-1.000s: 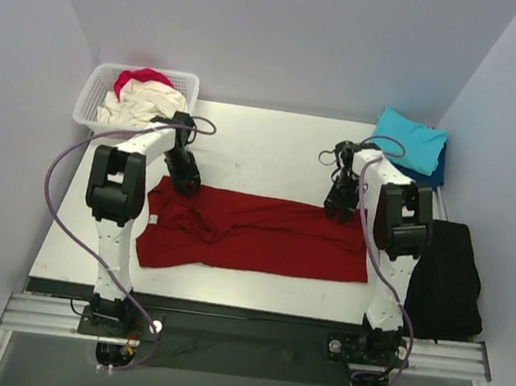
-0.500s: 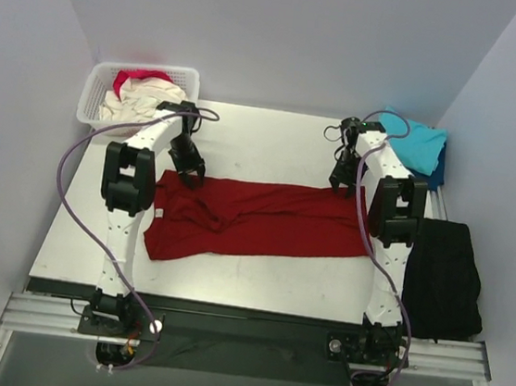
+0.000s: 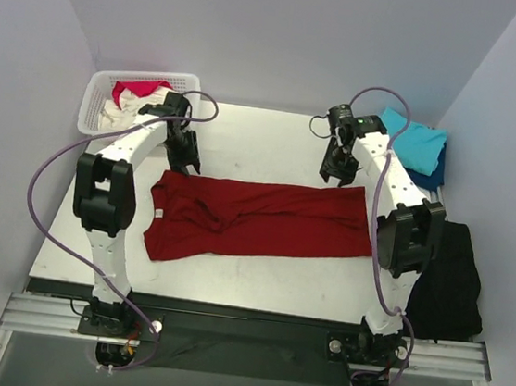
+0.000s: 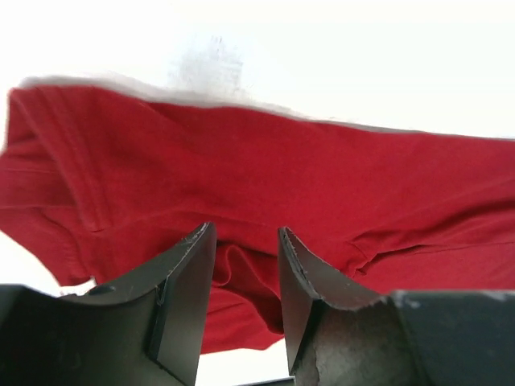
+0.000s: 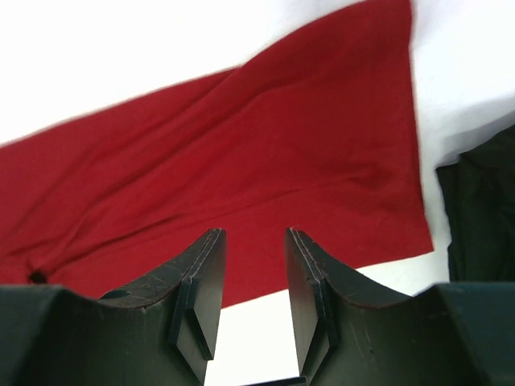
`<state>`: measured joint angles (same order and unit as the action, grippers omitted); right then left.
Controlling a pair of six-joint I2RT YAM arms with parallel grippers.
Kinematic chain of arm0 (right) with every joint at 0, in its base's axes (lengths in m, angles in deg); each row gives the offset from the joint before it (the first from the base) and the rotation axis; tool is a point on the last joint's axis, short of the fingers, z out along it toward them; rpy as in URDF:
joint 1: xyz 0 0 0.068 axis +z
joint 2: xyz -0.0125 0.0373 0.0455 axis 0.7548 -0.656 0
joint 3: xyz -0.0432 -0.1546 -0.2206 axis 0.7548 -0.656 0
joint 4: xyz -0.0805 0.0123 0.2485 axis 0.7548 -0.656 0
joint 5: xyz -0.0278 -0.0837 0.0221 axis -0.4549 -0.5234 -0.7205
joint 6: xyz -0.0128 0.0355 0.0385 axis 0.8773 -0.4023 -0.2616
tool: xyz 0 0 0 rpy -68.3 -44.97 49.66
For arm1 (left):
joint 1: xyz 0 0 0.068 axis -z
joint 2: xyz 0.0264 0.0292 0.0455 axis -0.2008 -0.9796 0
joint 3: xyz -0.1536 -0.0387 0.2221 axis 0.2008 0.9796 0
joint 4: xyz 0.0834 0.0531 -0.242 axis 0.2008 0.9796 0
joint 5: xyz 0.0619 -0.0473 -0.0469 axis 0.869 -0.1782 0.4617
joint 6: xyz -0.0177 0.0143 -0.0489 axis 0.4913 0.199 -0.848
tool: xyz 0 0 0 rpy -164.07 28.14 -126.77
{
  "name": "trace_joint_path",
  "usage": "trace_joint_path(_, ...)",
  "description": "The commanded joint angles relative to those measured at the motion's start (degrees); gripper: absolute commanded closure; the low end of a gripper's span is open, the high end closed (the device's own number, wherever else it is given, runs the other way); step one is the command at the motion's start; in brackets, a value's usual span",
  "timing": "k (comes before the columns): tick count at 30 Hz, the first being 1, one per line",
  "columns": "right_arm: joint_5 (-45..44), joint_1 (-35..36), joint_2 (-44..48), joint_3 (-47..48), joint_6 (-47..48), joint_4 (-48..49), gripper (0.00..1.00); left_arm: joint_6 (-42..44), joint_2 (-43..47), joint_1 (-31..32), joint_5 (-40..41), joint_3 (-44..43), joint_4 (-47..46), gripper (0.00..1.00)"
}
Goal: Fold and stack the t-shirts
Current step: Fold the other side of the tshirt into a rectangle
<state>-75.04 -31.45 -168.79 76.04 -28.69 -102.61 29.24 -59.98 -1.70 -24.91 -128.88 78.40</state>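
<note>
While the dark red t-shirt lies spread sideways across the middle of the table, wrinkled toward its left half, both arms reach to its upper edge in the top view. The left gripper sits at the shirt's upper left corner. In the left wrist view this gripper has its jaws a narrow gap apart with nothing between them, and red fabric fills the frame beyond the fingertips. The right gripper is at the shirt's upper right corner. The right wrist view shows the same narrow, empty gap, with the shirt's straight edge running down the right of that frame and a black cloth just past it.

At the upper left of the top view a white lattice basket holds a cream tee and a pink-red tee. At the upper right a folded turquoise tee rests on a navy blue tee, well apart from the red shirt
</note>
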Motion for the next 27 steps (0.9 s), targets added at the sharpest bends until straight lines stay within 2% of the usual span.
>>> trace_joint_path(1,-0.5,0.8,0.2,-2.8,-0.9,-2.7,0.65,4.1,4.1,0.1,2.8,3.2,-6.4,0.53)
trace_joint_path(7,-0.4,1.2,1.2,-4.9,-1.4,-2.4,0.66,4.0,3.2,0.1,4.7,7.4,-7.2,0.53)
trace_joint_path(25,-0.7,1.2,2.3,-8.0,-2.1,-1.7,0.66,2.7,7.9,1.2,8.9,18.1,-7.5,0.54)
trace_joint_path(27,-0.8,1.2,2.3,-8.2,-2.3,-1.7,0.66,2.6,8.4,1.3,8.3,18.4,-7.3,0.58)
